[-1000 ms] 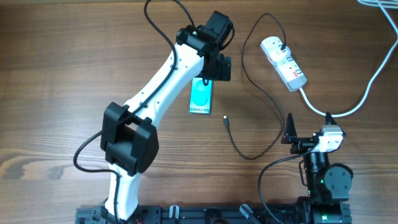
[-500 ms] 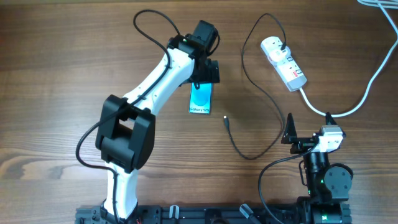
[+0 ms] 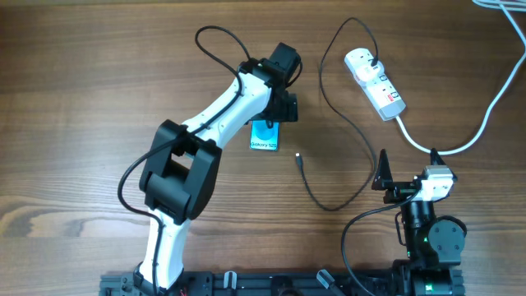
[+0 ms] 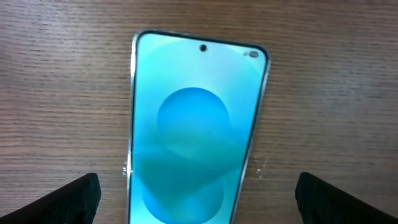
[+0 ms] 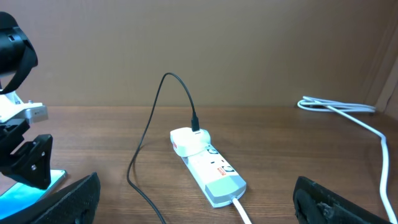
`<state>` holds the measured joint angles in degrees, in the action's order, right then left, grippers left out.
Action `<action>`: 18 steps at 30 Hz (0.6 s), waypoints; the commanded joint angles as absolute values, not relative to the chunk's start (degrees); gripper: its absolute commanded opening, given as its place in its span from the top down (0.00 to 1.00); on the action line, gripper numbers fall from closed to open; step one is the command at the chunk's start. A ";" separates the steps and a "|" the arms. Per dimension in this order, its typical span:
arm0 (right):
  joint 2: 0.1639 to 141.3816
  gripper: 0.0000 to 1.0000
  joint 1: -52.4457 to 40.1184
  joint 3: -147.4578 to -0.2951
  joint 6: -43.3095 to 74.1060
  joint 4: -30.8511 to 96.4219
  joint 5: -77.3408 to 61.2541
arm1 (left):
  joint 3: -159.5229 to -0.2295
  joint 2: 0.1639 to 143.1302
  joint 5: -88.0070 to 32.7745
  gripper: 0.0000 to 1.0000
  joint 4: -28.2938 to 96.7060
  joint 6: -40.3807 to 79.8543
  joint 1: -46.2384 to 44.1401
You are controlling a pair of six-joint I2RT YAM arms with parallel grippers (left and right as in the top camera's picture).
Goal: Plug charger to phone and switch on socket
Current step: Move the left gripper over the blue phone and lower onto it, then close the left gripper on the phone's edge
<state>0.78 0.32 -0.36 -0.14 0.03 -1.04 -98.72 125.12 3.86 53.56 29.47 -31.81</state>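
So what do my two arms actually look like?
Left arm: white links, boxy black joints, black cable looping off it, black left claw. Right arm: black, white wrist block, small green lights, black right claw.

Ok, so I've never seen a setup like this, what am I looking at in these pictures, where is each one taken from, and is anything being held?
These are two robot arms at a wooden table. One picture looks down from above; the other two come from cameras on each wrist. The left gripper hovers open over the phone. The right gripper sits open near its base. Also on the table: the socket strip with its white cord, and the charger, plugged into the strip, its free tip lying beside the phone. Nothing is held.
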 commanded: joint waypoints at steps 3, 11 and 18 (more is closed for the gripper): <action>0.27 0.00 0.62 -0.30 -0.62 -0.14 -1.30 | -98.45 125.75 4.97 0.00 53.54 28.88 -31.29; 0.27 0.00 0.62 -0.30 -0.62 -0.14 -1.30 | -98.45 125.75 0.99 0.00 53.54 25.82 -31.03; 0.27 0.00 0.62 -0.30 -0.64 -0.14 -1.30 | -98.45 126.30 5.02 0.00 53.91 25.45 -31.11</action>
<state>0.78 0.32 -0.36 -0.14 0.03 -1.04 -98.72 125.14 2.74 53.58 26.76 -31.38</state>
